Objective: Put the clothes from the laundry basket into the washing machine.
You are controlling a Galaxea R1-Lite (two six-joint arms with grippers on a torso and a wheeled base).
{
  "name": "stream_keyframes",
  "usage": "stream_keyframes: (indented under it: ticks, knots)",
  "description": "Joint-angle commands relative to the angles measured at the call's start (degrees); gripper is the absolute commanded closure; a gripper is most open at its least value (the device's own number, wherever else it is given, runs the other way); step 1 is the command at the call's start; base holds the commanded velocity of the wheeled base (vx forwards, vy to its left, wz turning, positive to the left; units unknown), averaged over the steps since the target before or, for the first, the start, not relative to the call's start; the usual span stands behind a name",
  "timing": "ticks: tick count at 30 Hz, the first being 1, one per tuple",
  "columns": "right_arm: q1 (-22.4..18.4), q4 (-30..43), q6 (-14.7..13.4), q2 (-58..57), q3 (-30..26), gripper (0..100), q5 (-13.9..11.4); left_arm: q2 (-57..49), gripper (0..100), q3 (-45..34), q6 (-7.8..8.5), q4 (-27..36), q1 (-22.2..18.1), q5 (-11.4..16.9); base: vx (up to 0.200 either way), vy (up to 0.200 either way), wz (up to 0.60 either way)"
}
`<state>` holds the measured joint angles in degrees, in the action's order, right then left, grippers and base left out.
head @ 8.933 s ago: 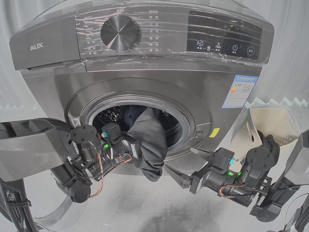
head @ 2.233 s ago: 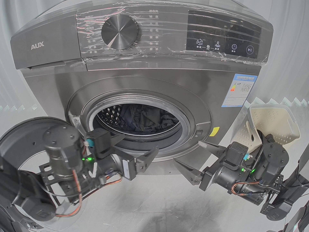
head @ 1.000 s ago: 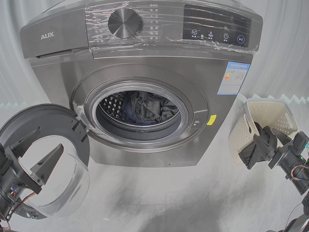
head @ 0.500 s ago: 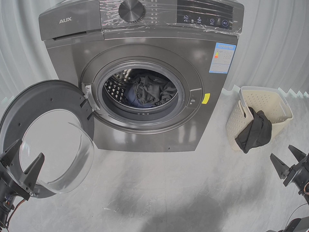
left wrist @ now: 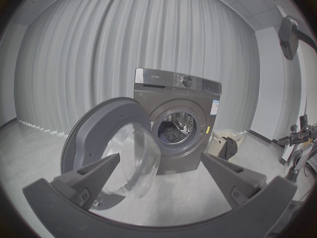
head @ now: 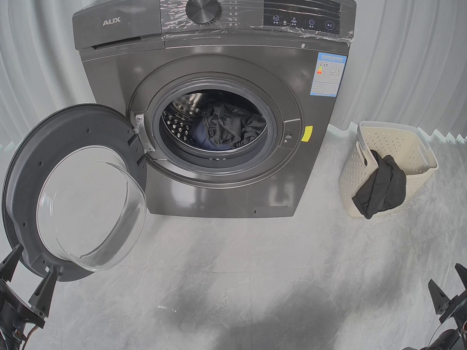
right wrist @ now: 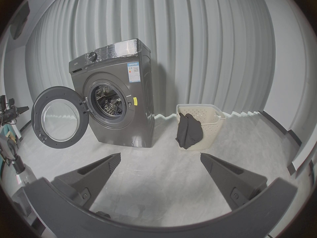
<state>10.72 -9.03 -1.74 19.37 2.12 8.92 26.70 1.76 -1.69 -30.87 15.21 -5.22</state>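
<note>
Silver-grey boxy metal washing machine (head: 214,198) at upper centre; bears a blue-and-white label (head: 327,74) and a small yellow sticker (head: 306,133). Dark grey and navy clothes (head: 226,127) inside it. Cream plastic laundry basket (head: 353,176) at right, patterned with small holes; black garment (head: 382,190) over its rim. Pale grey mottled floor (head: 253,278).

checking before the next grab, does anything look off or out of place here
One dark garment droops over the rim of the laundry basket, half outside it. Wrinkled plastic film covers the top of the washing machine. Nothing looks spilled or damaged.
</note>
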Motion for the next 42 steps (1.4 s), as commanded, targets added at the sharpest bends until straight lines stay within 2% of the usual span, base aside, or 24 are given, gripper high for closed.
stream_keyframes:
  ticks: [1, 5, 7, 10, 11, 12, 14, 16, 19, 22, 23, 24, 25, 28, 31, 32, 33, 34, 35, 36, 37, 39, 41, 42]
  knots:
    - [-4.5, 6.4, 1.0, -14.0, 1.9, 0, -0.4, -11.8, 0, -1.8, -0.24, 8.7, -6.2, 1.2, 0.0, 0.0, 0.0]
    - [-4.5, 6.1, 1.2, -14.1, -1.4, 0, -1.3, -14.9, 0, -1.8, -0.15, 12.6, -7.7, 1.2, 0.0, 0.0, 0.0]
    - [-4.6, 5.4, 0.9, -14.0, -2.0, 0, -2.2, -17.8, 0, -1.8, 0.46, 17.2, -9.5, 1.4, 0.0, 0.0, 0.0]
    - [-4.7, 5.4, 1.1, -14.0, -2.0, 0, -1.0, -21.0, 0, -1.8, 0.55, 19.8, -12.0, 1.7, 0.0, 0.0, 0.0]
    - [-4.7, 5.4, 1.4, -14.0, -2.0, 0, 0.2, -22.4, 0, -1.8, 0.55, 20.9, -13.3, 2.3, 0.0, 0.0, 0.0]
    - [-4.7, 5.4, 2.2, -14.0, -2.0, 0, 3.0, -24.5, 0, -1.8, 0.46, 23.1, -15.5, 3.3, 0.0, 0.0, 0.0]
    - [-4.7, 5.4, 2.6, -14.0, -2.0, 0, 4.5, -25.3, 0, -1.8, 0.73, 26.1, -16.1, 3.3, 0.0, 0.0, 0.0]
    - [-4.7, 5.4, 2.6, -14.0, -2.0, 0, 4.7, -25.3, 0, -1.8, 0.02, 27.2, -16.1, 3.1, 0.0, 0.0, 0.0]
    - [-4.7, 5.4, 1.9, -14.0, -2.0, 0, 4.5, -25.3, 0, -1.8, 0.46, 26.9, -16.1, 3.1, 0.0, 0.0, 0.0]
    - [-4.8, 5.3, 1.4, -14.0, -2.0, 0, 4.6, -25.3, 0, -1.8, 0.02, 26.9, -16.1, 2.7, 0.0, 0.0, 0.0]
    - [-6.5, 5.4, 1.7, -14.5, -2.0, 0, 4.2, -25.3, 0, -1.8, -0.33, 26.9, -16.1, 2.0, 0.0, 0.0, 0.0]
    - [-11.1, 6.1, 3.2, -17.5, -1.8, 0, 2.7, -25.3, 0, -1.8, -0.5, 26.9, -16.2, 0.2, 0.0, 0.0, 0.0]
    - [-11.9, 6.0, 3.3, -19.4, -1.9, 0, 1.5, -25.3, 0, -1.8, -0.68, 26.9, -16.2, -1.1, 0.0, 0.0, 0.0]
    - [-10.5, 5.9, 2.4, -18.6, -1.9, 0, 0.8, -25.3, 0, -1.8, 0.11, 26.9, -16.2, -1.7, 0.0, 0.0, 0.0]
    - [-10.4, 6.2, 2.4, -18.7, -1.9, 0, 0.2, -26.3, 0, -1.8, 2.22, 27.0, -15.5, -1.6, 0.0, 0.0, 0.0]
    - [-10.5, 6.5, 2.4, -18.7, -1.8, 0, -0.7, -26.7, 0, -1.7, 2.4, 27.4, -15.2, -1.8, 0.0, 0.0, 0.0]
    - [-10.4, 6.6, 2.7, -18.7, -1.8, 0, -1.9, -26.7, 0, -1.5, 3.98, 28.0, -15.1, -2.3, 0.0, 0.0, 0.0]
    - [-10.4, 6.6, 2.7, -18.7, -1.8, 0, -2.0, -26.7, 0, -1.5, 4.07, 28.0, -15.1, -2.3, 0.0, 0.0, 0.0]
    - [-10.5, 6.7, 2.5, -18.6, -1.7, 0, -3.3, -26.7, 0, -1.6, 4.07, 28.1, -15.1, -1.5, 0.0, 0.0, 0.0]
    - [-10.5, 6.7, 2.5, -18.6, -1.7, 0, -3.3, -26.7, 0, -1.6, 4.07, 28.1, -15.1, -1.5, 0.0, 0.0, 0.0]
    - [-10.5, 7.9, 2.3, -18.6, -1.2, 0, -4.3, -26.7, 0, -1.7, 2.05, 28.1, -15.1, 1.6, 0.0, 0.0, 0.0]
    - [-10.5, 9.3, 2.0, -18.6, -0.8, 0, -6.2, -26.7, 0, -1.6, 0.46, 31.7, -15.1, 7.6, 0.0, 0.0, 0.0]
    - [-10.4, 9.4, 1.9, -18.5, -0.7, 0, -7.3, -26.7, 0, -1.3, 1.17, 32.4, -15.1, 7.0, 0.0, 0.0, 0.0]
    - [-10.5, 9.8, 1.6, -18.6, -0.5, 0, -6.6, -26.7, 0, -1.6, 1.43, 31.7, -15.1, 5.8, 0.0, 0.0, 0.0]
